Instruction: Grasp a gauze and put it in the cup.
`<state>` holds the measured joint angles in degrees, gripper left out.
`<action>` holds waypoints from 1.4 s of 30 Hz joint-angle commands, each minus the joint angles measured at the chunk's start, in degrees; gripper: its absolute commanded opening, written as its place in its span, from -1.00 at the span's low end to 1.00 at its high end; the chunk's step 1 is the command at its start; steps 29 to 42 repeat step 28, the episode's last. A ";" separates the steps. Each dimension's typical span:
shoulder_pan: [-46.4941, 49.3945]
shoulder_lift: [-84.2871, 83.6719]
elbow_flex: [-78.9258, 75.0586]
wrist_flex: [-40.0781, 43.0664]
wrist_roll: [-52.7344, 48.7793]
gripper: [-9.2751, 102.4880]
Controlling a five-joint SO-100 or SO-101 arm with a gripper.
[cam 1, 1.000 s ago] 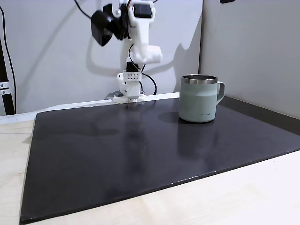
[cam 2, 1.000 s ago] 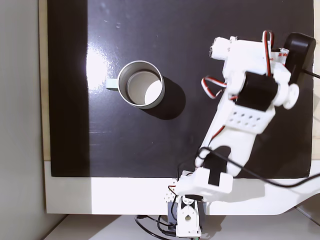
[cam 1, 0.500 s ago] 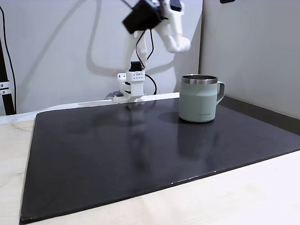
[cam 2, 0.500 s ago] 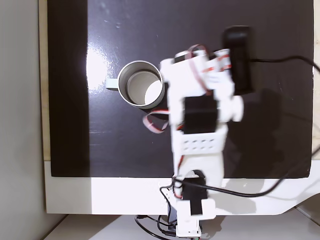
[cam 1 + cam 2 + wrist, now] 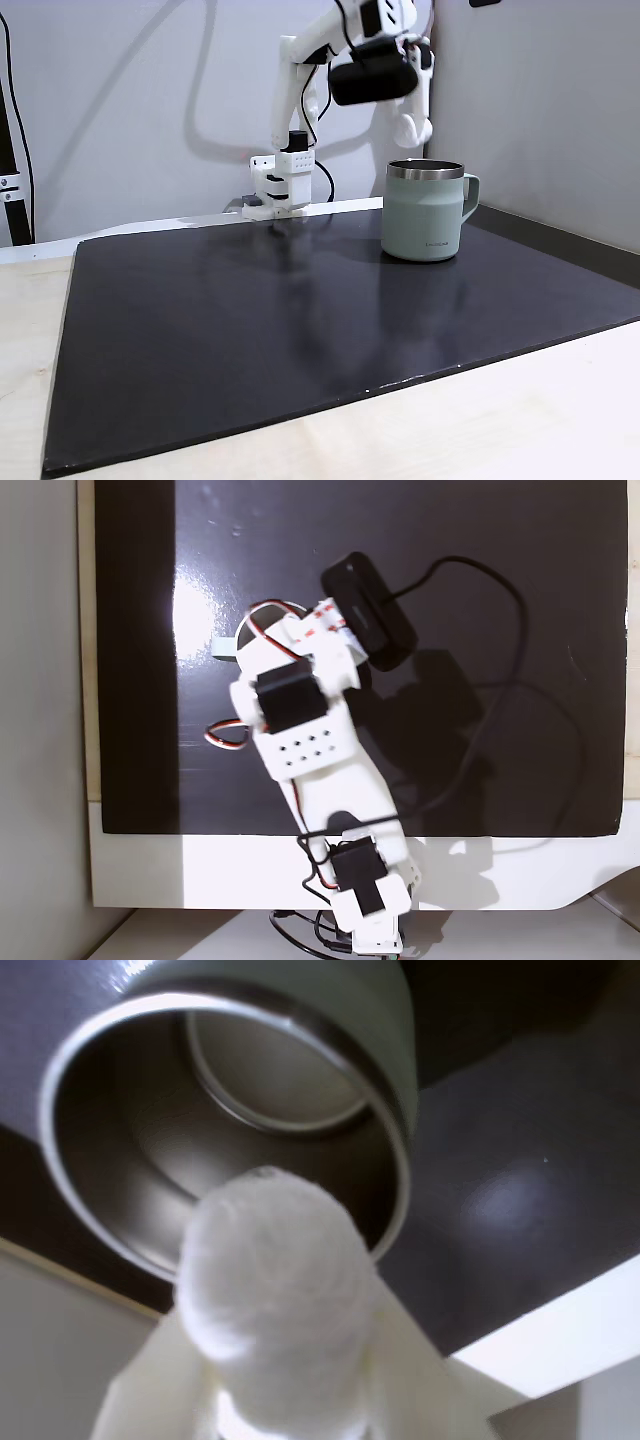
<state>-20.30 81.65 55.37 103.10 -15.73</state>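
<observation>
**A:** So in the wrist view the gauze (image 5: pixel 272 1300) was pinched in the gripper (image 5: pixel 285 1360), a white finger (image 5: pixel 150 1380) on each side of it, hanging over the near edge of the cup (image 5: pixel 250 1090). The fuzzy end overlapped the steel rim, so it wasn't centred over the opening. I'd have nudged it further in before letting go.

**B:** Agreed. From the front fixed view the gripper (image 5: pixel 408 122) sat above the cup (image 5: pixel 425 212), toward its back-left side, with clear air between them. I couldn't make out the gauze itself there. I'd have come down a bit too, since a soft roll can bounce off a rim.

**A:** The top-down fixed view wasn't much help. The arm (image 5: pixel 300 730) covered most of the cup (image 5: pixel 252 620), leaving a sliver of rim and the handle poking out left.

**B:** Yeah, so centre it, lower it, then open the fingers.
</observation>
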 commanded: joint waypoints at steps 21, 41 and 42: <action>0.09 -1.05 -1.49 0.44 2.72 -0.23; 0.18 -1.05 -1.32 0.44 2.72 -0.24; 0.18 -1.05 -1.32 0.44 2.72 -0.24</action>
